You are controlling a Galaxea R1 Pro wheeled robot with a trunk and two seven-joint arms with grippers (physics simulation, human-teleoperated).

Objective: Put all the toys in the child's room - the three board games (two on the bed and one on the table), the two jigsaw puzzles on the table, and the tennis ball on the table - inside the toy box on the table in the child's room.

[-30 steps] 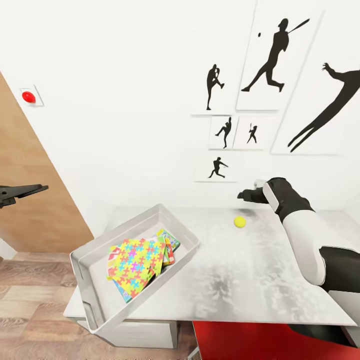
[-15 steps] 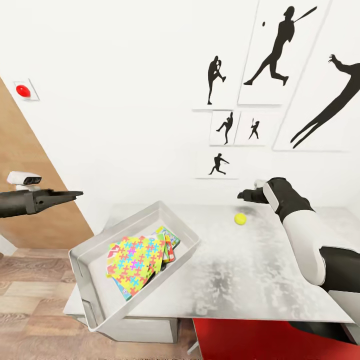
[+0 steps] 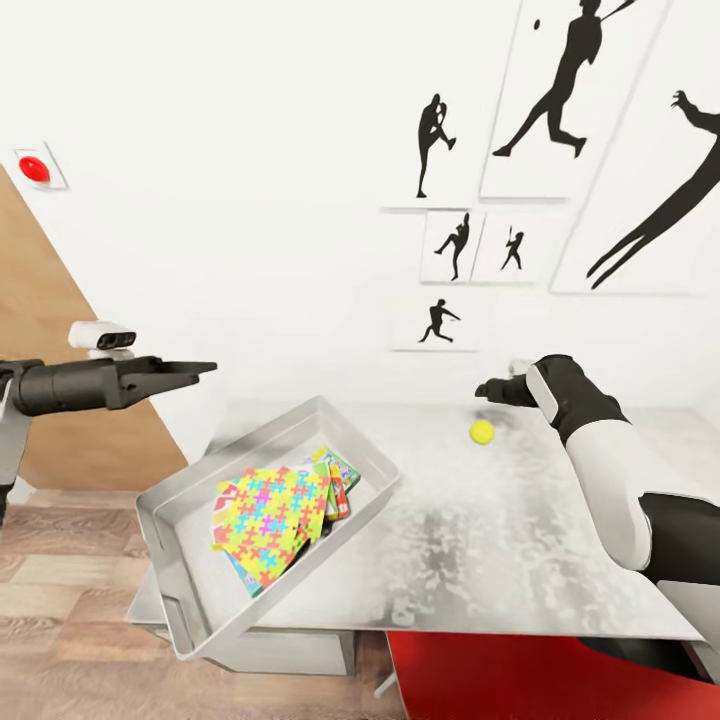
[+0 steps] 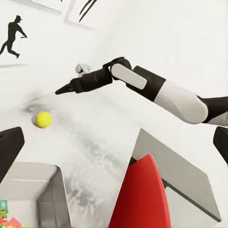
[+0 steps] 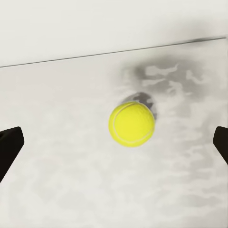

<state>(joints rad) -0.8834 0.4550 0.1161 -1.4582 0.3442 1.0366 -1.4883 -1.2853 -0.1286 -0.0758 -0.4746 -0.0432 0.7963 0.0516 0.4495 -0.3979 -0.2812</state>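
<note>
On the long light-grey table, one small yellow-green tennis ball is lying near the wall, well apart from the shallow light-grey toy box at the table's left end. Several flat boxes are lying stacked in that bin, the top one a bright jigsaw-pattern puzzle box; no lettering is readable. Reaching forward, the right gripper is hovering just above the ball, fingers spread. Stretching level beside the toy box, the left gripper is spread too.

yellow-green tennis ball, light-grey toy box, pink-yellow-green-blue jigsaw puzzle
</note>
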